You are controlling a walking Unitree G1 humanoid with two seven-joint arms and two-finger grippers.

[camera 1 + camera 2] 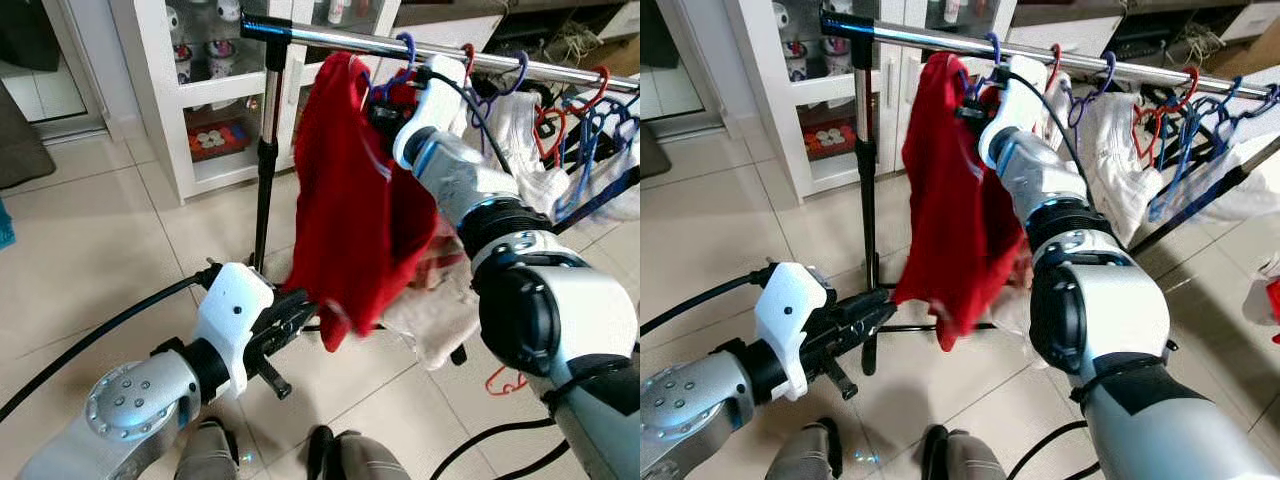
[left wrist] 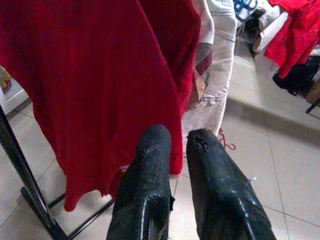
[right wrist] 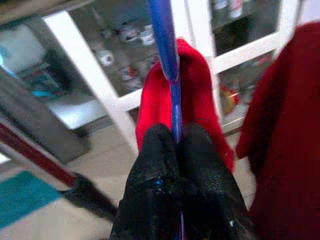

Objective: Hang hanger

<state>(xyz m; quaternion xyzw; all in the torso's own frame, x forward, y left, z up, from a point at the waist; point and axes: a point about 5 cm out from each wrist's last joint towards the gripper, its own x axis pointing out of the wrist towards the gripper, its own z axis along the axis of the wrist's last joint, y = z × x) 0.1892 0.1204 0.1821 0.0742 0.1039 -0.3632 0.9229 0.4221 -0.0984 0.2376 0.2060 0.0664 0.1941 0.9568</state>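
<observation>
A red garment [image 1: 360, 200] hangs on a blue hanger [image 3: 167, 45] at the left end of the chrome rail [image 1: 320, 38]. The hanger's hook [image 1: 405, 45] is up at the rail. My right gripper [image 3: 176, 132] is shut on the hanger's blue bar just under the rail, with red cloth bunched behind its fingers. My left gripper [image 1: 300, 305] is low by the garment's bottom hem. Its fingertips [image 2: 155, 137] are almost together with nothing between them, and the hem hangs just beyond them.
More red, purple and blue hangers [image 1: 600, 110] with white clothes [image 1: 520, 150] fill the rail to the right. The rack's black upright pole [image 1: 266, 170] stands to the left, with a white glass-door cabinet [image 1: 200, 100] behind. A red hanger [image 1: 505, 380] lies on the tiled floor.
</observation>
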